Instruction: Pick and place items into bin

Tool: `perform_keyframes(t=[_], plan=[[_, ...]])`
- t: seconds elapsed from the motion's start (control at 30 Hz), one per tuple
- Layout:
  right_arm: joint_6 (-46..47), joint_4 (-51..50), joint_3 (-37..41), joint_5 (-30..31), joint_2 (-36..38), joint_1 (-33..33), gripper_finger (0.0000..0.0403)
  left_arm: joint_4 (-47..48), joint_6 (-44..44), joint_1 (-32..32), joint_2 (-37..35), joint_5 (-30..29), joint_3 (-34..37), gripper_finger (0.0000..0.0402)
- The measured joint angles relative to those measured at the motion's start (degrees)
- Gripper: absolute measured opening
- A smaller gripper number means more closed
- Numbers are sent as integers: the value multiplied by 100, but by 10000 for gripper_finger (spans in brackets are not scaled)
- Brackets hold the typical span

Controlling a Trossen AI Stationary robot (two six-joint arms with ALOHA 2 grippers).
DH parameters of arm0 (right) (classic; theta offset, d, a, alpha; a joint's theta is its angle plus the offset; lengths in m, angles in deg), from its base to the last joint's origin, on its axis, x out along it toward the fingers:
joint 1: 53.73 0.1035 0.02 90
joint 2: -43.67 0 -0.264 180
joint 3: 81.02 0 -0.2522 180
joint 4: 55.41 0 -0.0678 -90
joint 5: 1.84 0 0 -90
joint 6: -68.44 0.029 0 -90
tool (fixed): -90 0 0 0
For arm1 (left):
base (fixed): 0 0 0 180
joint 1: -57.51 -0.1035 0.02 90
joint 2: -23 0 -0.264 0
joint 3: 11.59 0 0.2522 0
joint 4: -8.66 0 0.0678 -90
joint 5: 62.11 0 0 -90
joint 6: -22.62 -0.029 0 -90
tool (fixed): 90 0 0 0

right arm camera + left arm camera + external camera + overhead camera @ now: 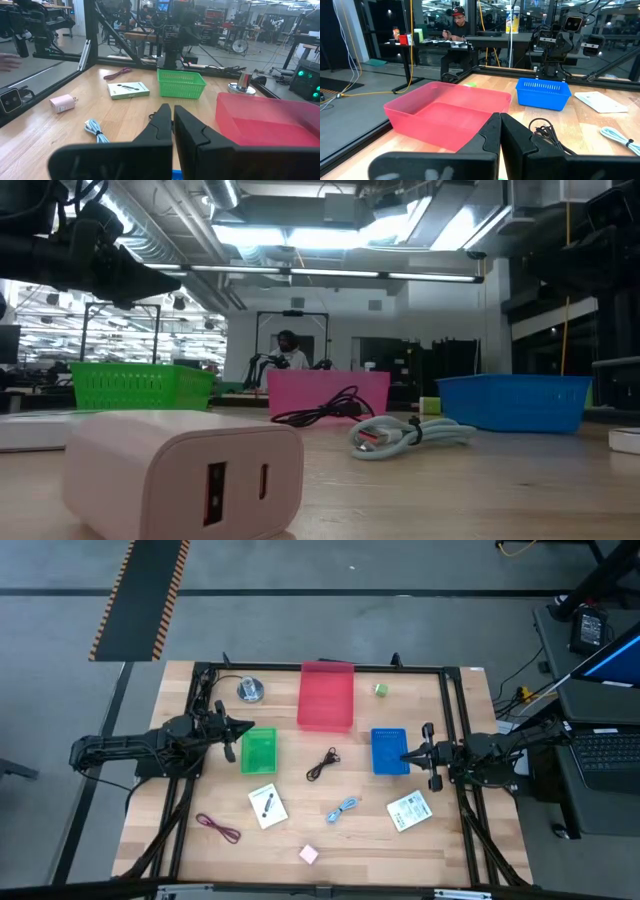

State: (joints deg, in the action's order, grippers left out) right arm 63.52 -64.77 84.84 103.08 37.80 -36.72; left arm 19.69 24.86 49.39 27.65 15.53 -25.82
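Observation:
Three bins stand on the table: green (258, 750), red (326, 695) and blue (388, 751). Loose on the wood lie a black cable (322, 764), a light blue cable (343, 808), a maroon cable (218, 828), two white printed boxes (267, 805) (408, 810), a pink USB charger (308, 854) and a green cube (381, 689). My left gripper (238, 729) hovers shut at the green bin's left edge. My right gripper (405, 755) hovers shut at the blue bin's right edge. In the wrist views, both grippers (500, 122) (173, 116) hold nothing.
A round silver disc (250, 690) sits near the far left corner. A black frame rail (320, 668) runs around the table top. In the low view the pink USB charger (185, 470) fills the foreground. People sit at desks in the room beyond the table.

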Motion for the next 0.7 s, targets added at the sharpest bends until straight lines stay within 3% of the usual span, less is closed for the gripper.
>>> perform_keyframes(t=[0.7], plan=[[27,2,-2,0,1,0,3,-61,-341,-2,0,-7,0,4]])
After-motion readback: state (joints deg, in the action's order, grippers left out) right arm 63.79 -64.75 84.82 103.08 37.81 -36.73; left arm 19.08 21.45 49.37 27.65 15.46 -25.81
